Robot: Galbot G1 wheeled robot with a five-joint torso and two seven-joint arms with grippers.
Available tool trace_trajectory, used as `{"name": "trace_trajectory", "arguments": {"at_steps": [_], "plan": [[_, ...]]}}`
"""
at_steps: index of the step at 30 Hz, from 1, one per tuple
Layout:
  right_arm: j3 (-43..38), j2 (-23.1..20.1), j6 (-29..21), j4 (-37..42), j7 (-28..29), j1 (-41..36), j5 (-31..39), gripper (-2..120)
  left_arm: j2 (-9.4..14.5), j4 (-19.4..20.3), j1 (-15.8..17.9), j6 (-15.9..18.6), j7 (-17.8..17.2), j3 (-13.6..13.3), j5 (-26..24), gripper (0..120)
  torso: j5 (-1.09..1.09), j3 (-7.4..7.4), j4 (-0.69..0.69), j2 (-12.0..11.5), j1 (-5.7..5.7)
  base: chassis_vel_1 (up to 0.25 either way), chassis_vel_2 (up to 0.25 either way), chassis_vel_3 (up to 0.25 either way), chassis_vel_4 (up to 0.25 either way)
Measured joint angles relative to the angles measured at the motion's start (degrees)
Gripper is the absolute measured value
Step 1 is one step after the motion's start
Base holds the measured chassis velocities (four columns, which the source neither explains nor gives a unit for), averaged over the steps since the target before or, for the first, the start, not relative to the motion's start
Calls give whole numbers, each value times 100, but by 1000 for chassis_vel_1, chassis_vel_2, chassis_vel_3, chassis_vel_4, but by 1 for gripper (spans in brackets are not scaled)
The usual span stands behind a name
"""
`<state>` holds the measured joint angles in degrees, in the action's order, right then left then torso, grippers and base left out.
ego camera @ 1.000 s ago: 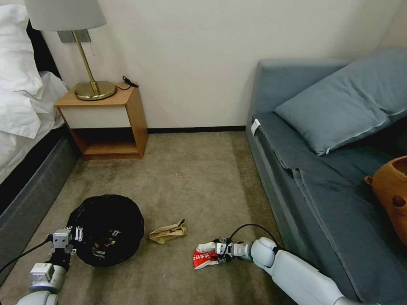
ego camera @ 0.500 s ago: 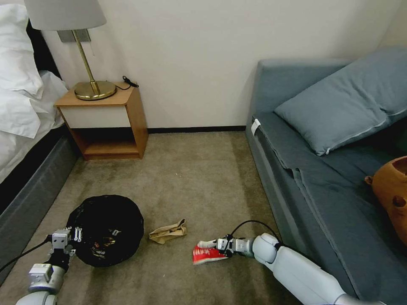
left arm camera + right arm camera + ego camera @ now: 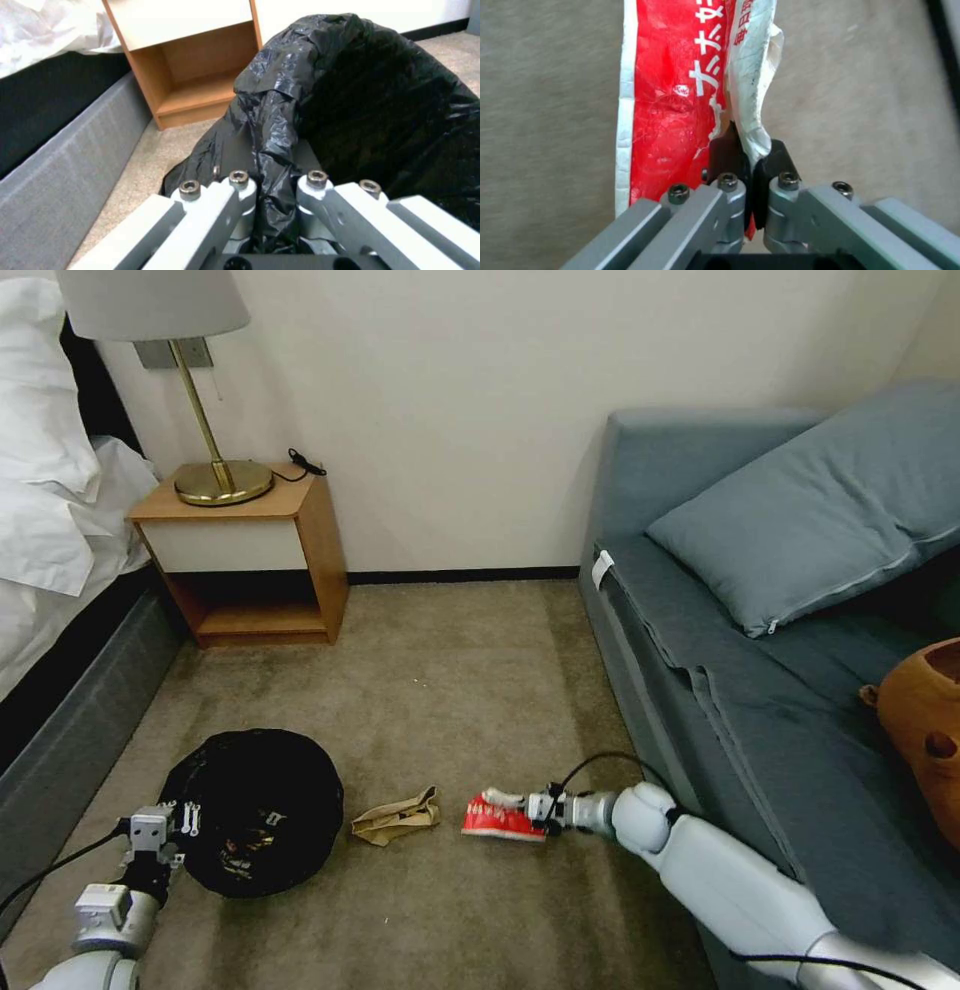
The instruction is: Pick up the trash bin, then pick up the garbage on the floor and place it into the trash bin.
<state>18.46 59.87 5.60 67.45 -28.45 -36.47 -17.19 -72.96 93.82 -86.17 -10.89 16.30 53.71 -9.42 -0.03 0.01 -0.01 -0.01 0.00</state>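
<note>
Bedroom carpet between the bed and the blue sofa, nightstand [image 3: 250, 560] back by the wall, and two bits of litter out on the floor.

What changed over the last second: the right gripper [image 3: 535, 811] was open over the red-and-white packet [image 3: 497, 818] on the carpet, and now it has closed on it, the arm has stretched further forward and the packet has come along with it. It used to lie crumpled below the gripper; now it hangs out flatter. The right wrist view shows the dark pads pinched together on the packet's [image 3: 672, 108] white crinkled edge, so the grab looks solid. My read is that the pickup part is done for this piece and it only needs carrying over to the bin.

Orientation: the packet's long axis runs straight out from the gripper, in line with the arm, free end pointing away toward the paper bag [image 3: 396, 817] and the bin beyond. It sits edge-on, red printed face to one side.

The left gripper [image 3: 150, 842] is clamped on the trash bin [image 3: 252, 810] at its near rim, fingers closed on a fold of the black liner [image 3: 272, 123]. The paper bag lies on the carpet between the packet and the bin, not touching either.
</note>
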Motion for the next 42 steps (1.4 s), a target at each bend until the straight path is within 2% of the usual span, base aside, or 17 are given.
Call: {"name": "trace_trajectory", "arguments": {"at_steps": [8, 14, 21, 27, 32, 33, 36, 42], "plan": [[205, -170, -102, 804, 0, 414, 87, 0, 36, 147, 38, 119, -1, -36, 6, 4, 0, 0, 0, 0, 0, 0, 0, 0, 0], [579, -243, -404, 1465, -20, 886, 808, 0, 35, 322, 63, 230, -56, -74, 44, 4, 2, 0, 0, 0, 0, 0, 0, 0, 0], [989, -140, -644, 1833, -44, 1382, 1404, 0, -22, 415, 100, 307, -103, -139, 128, 4, 2, -1, 0, 1, 0, 0, 0, 0, 0], [1534, 178, -786, 1926, -29, 1977, 1849, 0, -106, 430, 158, 337, -126, -200, 226, 4, 1, -1, 1, 1, 0, 0, 0, 0, 0], [2018, 858, -880, 1675, 58, 2379, 2250, 0, -173, 349, 241, 337, -130, -246, 305, 4, 1, -1, 2, 1, 0, 0, 0, 0, 0], [2018, 858, -880, 1675, 58, 2379, 2250, 0, -173, 349, 241, 337, -130, -246, 305, 4, 1, -1, 2, 1, 0, 0, 0, 0, 0], [2287, 1324, -828, 1371, 141, 2475, 2625, 0, -195, 316, 324, 347, -158, -292, 332, 4, 0, -1, 2, 1, 0, 0, 0, 0, 0], [2438, 1674, -785, 1021, 287, 2357, 2627, 0, -183, 325, 405, 424, -195, -329, 344, 4, 1, -1, 1, 1, 0, 0, 0, 0, 0]]}}
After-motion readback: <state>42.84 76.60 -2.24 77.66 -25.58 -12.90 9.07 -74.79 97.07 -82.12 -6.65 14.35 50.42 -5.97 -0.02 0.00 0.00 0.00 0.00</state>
